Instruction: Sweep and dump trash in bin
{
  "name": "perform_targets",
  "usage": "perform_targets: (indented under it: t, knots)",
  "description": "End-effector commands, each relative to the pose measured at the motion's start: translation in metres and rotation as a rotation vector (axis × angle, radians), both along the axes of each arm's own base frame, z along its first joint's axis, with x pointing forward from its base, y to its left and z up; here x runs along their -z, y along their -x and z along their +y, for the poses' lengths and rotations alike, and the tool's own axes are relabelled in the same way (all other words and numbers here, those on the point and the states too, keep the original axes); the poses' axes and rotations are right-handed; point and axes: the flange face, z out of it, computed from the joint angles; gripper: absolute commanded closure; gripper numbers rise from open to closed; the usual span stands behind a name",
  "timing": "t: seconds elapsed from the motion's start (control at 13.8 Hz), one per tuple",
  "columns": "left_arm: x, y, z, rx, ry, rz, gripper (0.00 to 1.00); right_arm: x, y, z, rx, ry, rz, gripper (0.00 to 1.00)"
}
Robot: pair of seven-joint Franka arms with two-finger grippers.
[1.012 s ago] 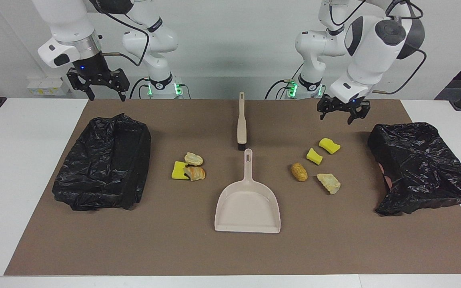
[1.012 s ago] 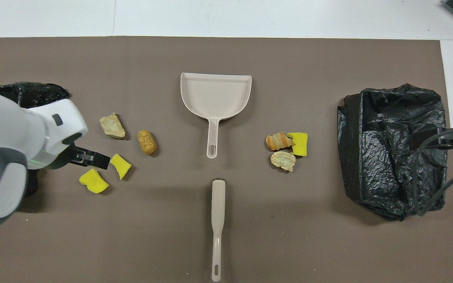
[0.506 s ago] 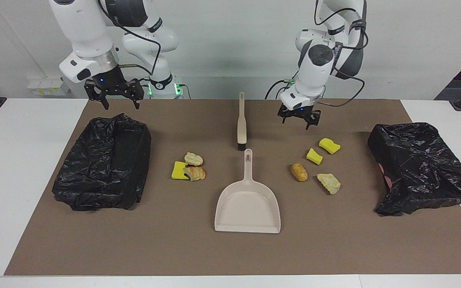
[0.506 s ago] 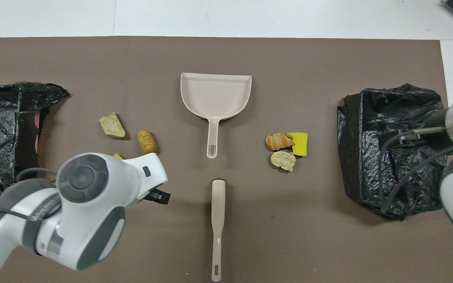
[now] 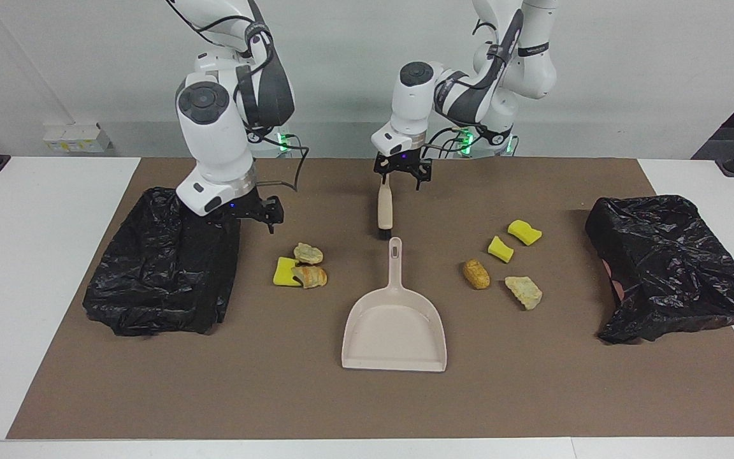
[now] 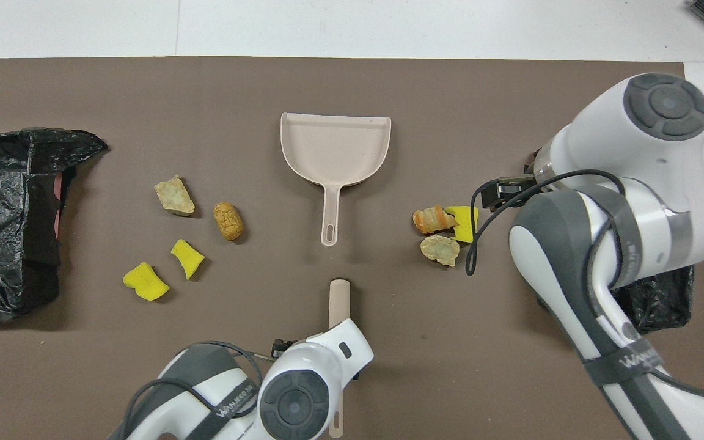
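Observation:
The trash lies in two groups on the brown mat. Toward the right arm's end are a yellow sponge chunk [image 5: 286,272] and two bread-like lumps [image 5: 308,253]. Toward the left arm's end lie two yellow chunks [image 5: 524,232], a golden-brown lump [image 5: 476,273] and a pale lump [image 5: 524,292]. A black-lined bin [image 5: 163,261] stands at the right arm's end. The beige brush [image 5: 384,207] lies nearer the robots than the dustpan [image 5: 395,325]. My left gripper [image 5: 400,180] hangs open over the brush's handle. My right gripper [image 5: 255,217] is open, well above the table beside the bin.
A second black-bagged bin [image 5: 666,255] sits at the left arm's end of the mat [image 5: 278,395]. In the overhead view the right arm [image 6: 621,201] covers much of the bin at its end, and the left arm's wrist [image 6: 321,366] hides the brush's handle.
The left gripper swung from over the yellow chunks to the middle, above the brush handle. The right gripper came forward and down to the bin's inner side near the three-piece group.

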Motion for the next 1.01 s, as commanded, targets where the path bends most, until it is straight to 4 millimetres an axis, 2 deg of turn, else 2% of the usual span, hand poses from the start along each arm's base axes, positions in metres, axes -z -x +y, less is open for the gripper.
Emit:
perform_targets:
  t: [0.0,0.22,0.36,0.43,0.51,0.65,0.87,0.94]
  knots:
    - [0.008,0.021,-0.012,-0.018,0.006,-0.003,0.0,-0.003,0.002,0.023,0.079,-0.044,0.005,0.0]
    - [0.02,0.034,-0.01,-0.004,0.003,-0.002,0.0,0.014,0.004,0.061,0.116,-0.069,0.01,0.0]
    - [0.027,0.038,-0.008,0.0,0.001,-0.001,0.0,0.016,0.004,0.058,0.12,-0.069,0.016,0.0]
    - [0.03,0.042,-0.008,0.009,0.001,-0.001,0.16,0.016,0.003,0.058,0.122,-0.072,0.014,0.0]
    - [0.03,0.044,-0.009,0.012,-0.002,0.002,0.46,0.016,0.003,0.059,0.123,-0.072,0.014,0.0]
    - [0.025,0.043,-0.011,0.006,0.003,-0.002,0.55,0.017,0.004,0.06,0.12,-0.073,0.017,0.0]
    - [0.014,0.04,-0.007,-0.003,0.006,-0.005,0.55,0.017,0.004,0.06,0.119,-0.073,0.017,0.0]
    - [0.013,0.039,-0.006,-0.004,0.006,-0.005,0.68,0.017,0.004,0.059,0.12,-0.073,0.016,0.0]
